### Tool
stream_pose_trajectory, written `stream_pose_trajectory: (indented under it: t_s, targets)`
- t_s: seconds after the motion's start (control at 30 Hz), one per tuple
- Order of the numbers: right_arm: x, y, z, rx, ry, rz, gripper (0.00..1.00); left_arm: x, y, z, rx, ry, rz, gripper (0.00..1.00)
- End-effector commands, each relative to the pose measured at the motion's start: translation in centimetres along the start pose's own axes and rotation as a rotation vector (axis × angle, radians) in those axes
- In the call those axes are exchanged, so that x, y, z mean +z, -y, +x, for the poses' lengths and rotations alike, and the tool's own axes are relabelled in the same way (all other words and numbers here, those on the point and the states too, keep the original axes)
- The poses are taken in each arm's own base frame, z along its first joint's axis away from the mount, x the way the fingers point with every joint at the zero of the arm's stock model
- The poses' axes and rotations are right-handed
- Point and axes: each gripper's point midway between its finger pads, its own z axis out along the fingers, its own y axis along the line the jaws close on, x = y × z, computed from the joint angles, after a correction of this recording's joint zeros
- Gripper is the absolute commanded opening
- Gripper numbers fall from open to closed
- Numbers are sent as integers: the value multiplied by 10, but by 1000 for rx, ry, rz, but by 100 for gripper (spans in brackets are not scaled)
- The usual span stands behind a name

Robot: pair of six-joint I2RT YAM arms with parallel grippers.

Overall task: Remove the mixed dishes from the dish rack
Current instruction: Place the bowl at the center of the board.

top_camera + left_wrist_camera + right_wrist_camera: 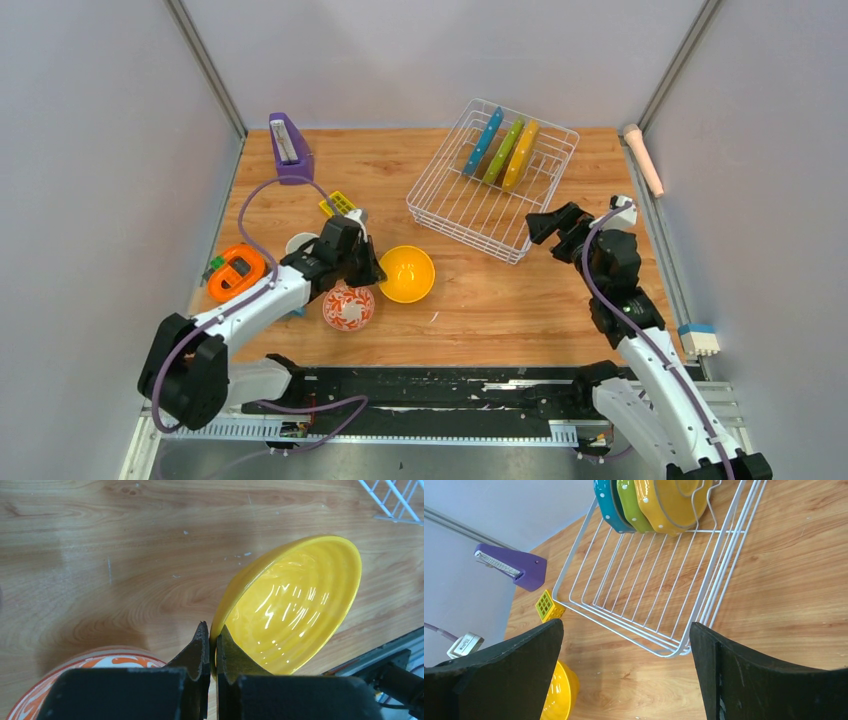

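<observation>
1. STATUS, LEFT ARM. The left fingers [202, 650] are pressed together on the rim of the yellow bowl [295, 605]. The bowl is outside the rack [493, 180], at its 7 o'clock. Whether the bowl's base rests on the desk [480, 310] cannot be told.
2. STATUS, RIGHT ARM. The right fingers [548, 224] are spread wide and hold nothing. They are near the rack's 4 o'clock corner. The blue plate [484, 140], green plate [504, 152] and yellow plate [522, 156] stand on edge, close together, at the rack's 12 o'clock end.
3. HAZARD, RIM SLIP. The pinch covers only a narrow strip of glossy rim. A quick move could let the bowl pivot or drop.
4. HAZARD, COLLISION. The patterned bowl [348, 307] sits just beside the yellow bowl, at its 7 o'clock. A sideways swing or careless release could strike it.
5. HAZARD, RACK SNAG. On the reach toward the plates, the spread fingers could catch the wire wall and drag the rack.
6. HAZARD, PLATE TIP. Pulling one plate at an angle could topple its neighbour.
</observation>
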Motion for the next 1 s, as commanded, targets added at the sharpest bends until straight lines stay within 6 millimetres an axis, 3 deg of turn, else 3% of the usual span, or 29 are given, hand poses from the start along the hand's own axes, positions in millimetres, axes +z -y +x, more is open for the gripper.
stream_pose_trajectory:
  t_s: [0.0, 0.33, 0.7, 0.97]
  targets:
    - [4, 4, -5, -28, 23, 20, 100, 3, 9, -25, 31, 42, -15, 2]
    - [8, 8, -2, -34, 11, 35, 100, 7, -14, -33, 72, 36, -168, 5]
    - [5, 11, -6, -20, 33, 54, 100, 5, -36, -36, 5, 55, -310, 5]
    - [1, 16, -11, -8, 66, 82, 100, 5, -39, -38, -7, 61, -331, 10]
